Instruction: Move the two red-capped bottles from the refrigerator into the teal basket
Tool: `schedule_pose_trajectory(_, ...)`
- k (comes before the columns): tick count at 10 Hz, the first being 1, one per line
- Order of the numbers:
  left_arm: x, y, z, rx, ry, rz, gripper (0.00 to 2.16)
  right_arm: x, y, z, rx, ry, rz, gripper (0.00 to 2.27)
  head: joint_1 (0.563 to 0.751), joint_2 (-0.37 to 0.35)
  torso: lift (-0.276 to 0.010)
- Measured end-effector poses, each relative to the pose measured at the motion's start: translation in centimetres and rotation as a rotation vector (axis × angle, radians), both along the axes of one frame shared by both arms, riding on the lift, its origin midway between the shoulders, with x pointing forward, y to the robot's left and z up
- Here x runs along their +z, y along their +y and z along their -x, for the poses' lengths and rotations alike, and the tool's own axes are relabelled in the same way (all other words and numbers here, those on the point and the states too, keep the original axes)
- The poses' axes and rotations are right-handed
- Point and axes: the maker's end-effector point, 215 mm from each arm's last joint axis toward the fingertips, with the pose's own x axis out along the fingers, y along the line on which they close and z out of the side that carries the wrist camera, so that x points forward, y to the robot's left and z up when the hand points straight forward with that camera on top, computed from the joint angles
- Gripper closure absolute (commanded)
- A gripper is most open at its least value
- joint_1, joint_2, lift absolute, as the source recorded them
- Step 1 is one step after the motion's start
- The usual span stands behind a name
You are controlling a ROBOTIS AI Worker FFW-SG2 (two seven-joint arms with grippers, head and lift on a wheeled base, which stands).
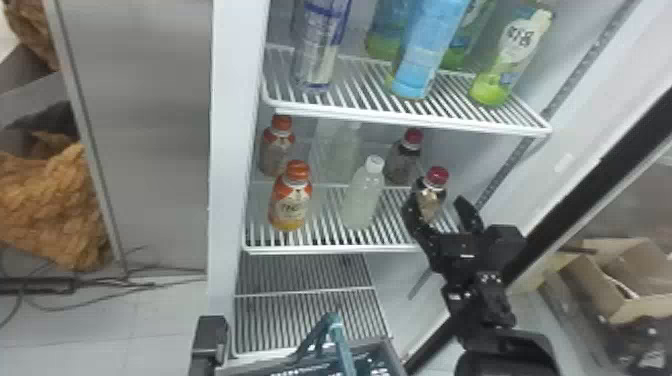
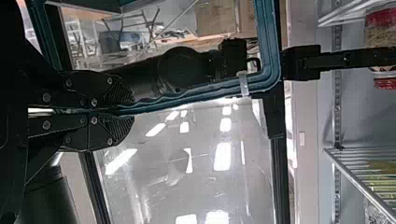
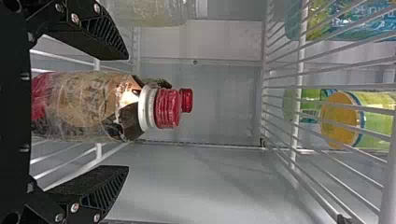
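front red-capped bottle (image 3: 88, 105) and rear red-capped bottle (image 1: 401, 162) both on middle shelf (image 1: 320, 248). right gripper (image 3: 127, 113) at shelf, jaws spread around front one; even up side gaps, squeeze gently, lift before backing out (mind shelf edge). left gripper (image 2: 130, 110), before shelf, jaws pinching teal basket handle (image 2: 196, 95).

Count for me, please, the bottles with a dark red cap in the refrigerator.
2: the front bottle on the middle shelf, between the open fingers of the right gripper, and the rear bottle behind it. More could be hidden.
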Motion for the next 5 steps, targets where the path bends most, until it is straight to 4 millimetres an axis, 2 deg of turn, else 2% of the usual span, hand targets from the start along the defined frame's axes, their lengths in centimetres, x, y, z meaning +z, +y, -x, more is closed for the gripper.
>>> schedule_pose_trajectory(3,0.0,0.0,0.1,-0.002,0.001,0.0,1.11,0.1,0.0,-1.7,0.009,0.007,-0.01,0.27,0.695,-0.35,-0.228)
schedule_pose_trajectory(5,-0.1,0.0,0.5,-0.019,0.005,-0.003,1.11,-0.4,-0.2,-2.3,0.011,0.026,-0.029,0.46,0.695,-0.35,-0.228)
